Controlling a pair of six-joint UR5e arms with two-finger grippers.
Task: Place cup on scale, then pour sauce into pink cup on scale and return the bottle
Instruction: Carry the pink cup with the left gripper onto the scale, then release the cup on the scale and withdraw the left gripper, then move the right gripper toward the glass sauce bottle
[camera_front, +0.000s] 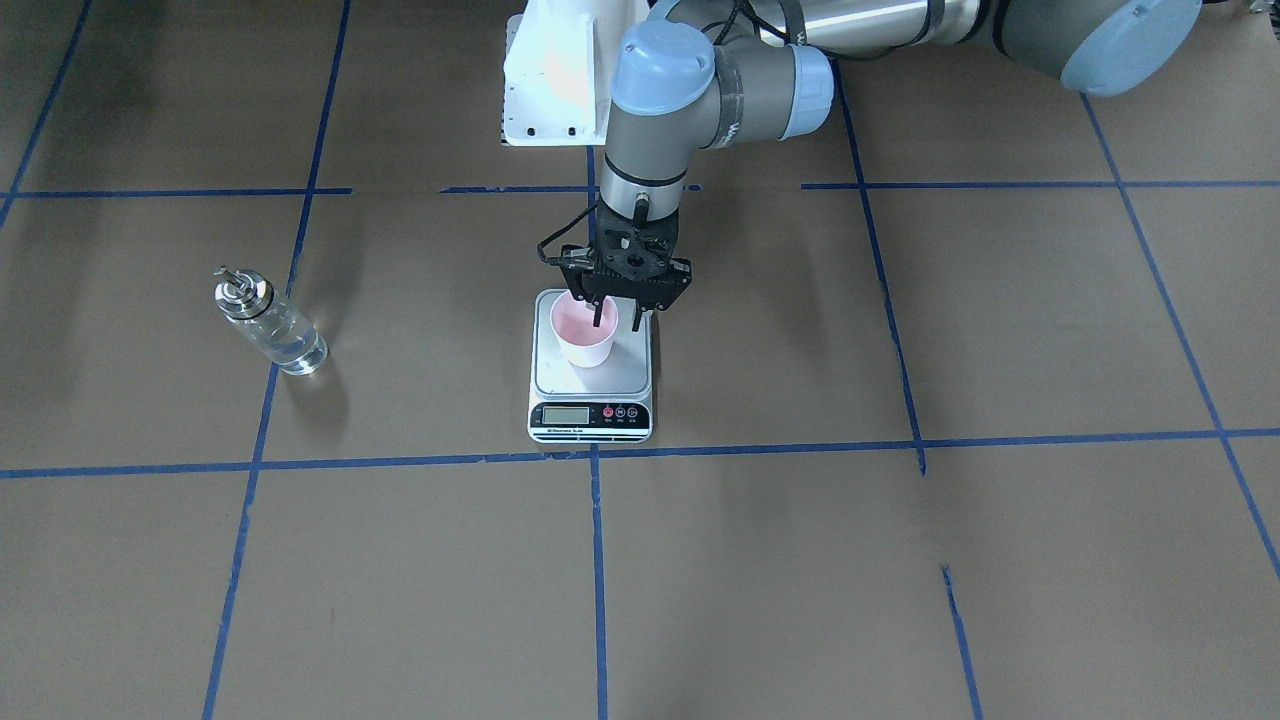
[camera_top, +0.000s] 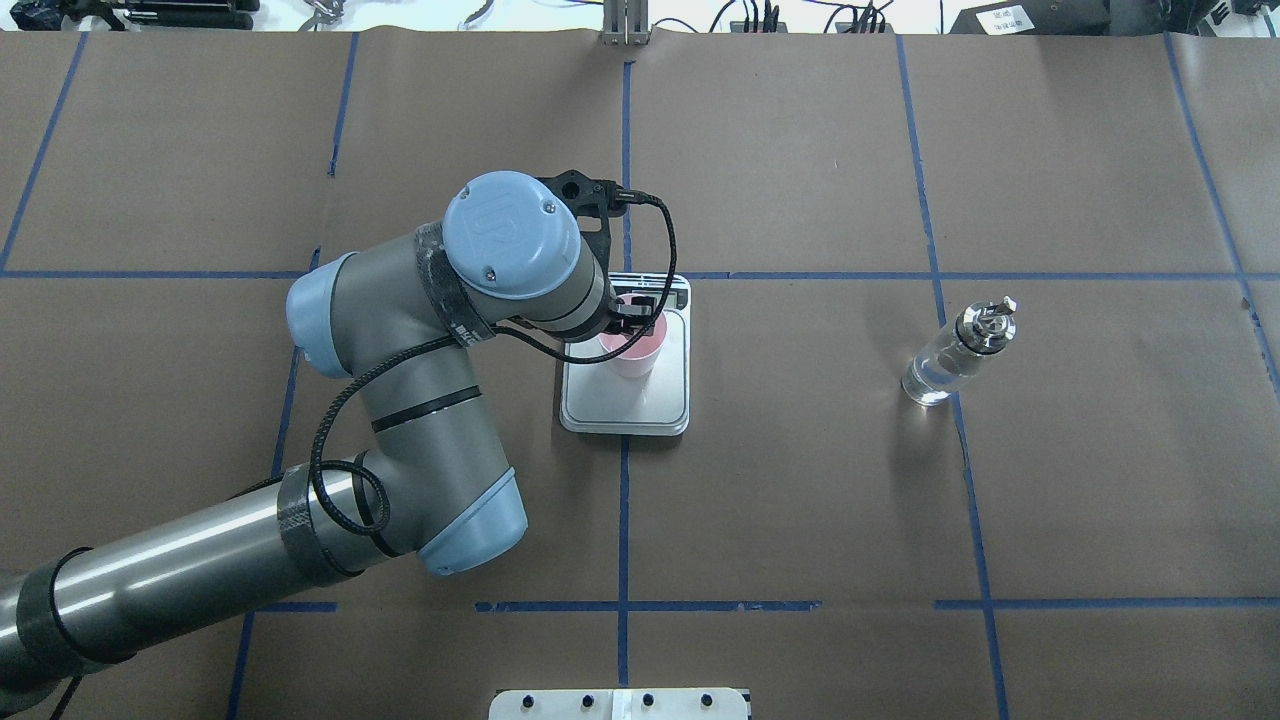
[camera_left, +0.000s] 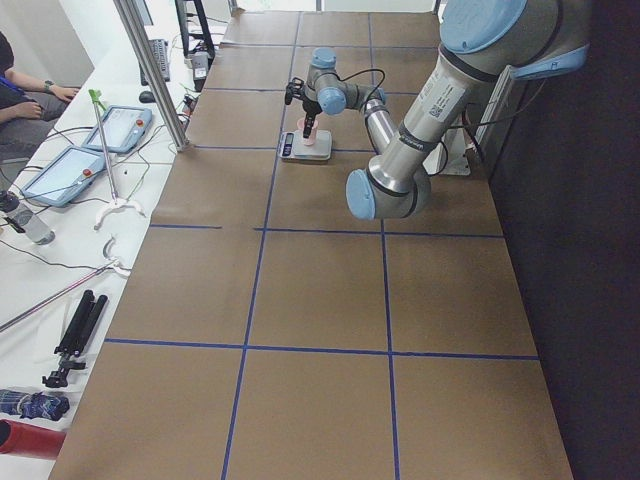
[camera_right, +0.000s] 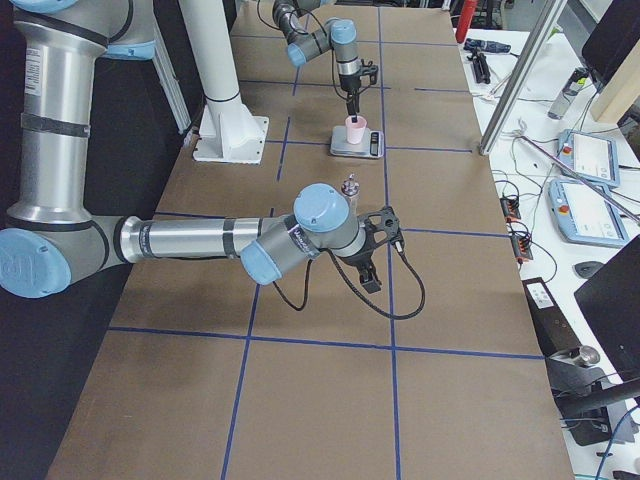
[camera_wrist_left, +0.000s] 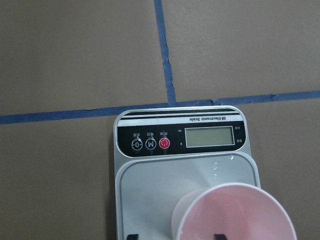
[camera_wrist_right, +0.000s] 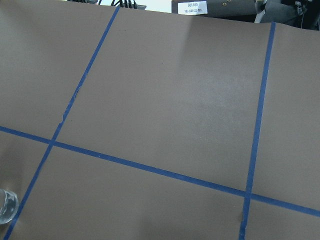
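Cup stands upright on the scale, toward the back half of the platform, away from the display strip. Its pink inside looks empty in the left wrist view.

Left gripper points straight down over the cup's rim. Jaws are spread and straddle the cup wall, which stands in the gap between them. One finger dips inside the cup and the other is outside, on the side toward the left arm's base. In the wrist view both tips show at the bottom edge with a wide gap. Cannot tell if either pad touches the wall; it is not pinched.

Bottle stands upright on the table, well apart from the scale on the robot's right side, on a blue tape line. The silver cap is on and clear sauce sits inside the glass. Nothing grips it.

Right gripper shows only in the exterior right view, high over the table and near the bottle but not touching it. Cannot tell how its jaws stand. A bit of the bottle glass shows at the lower left corner of the right wrist view.
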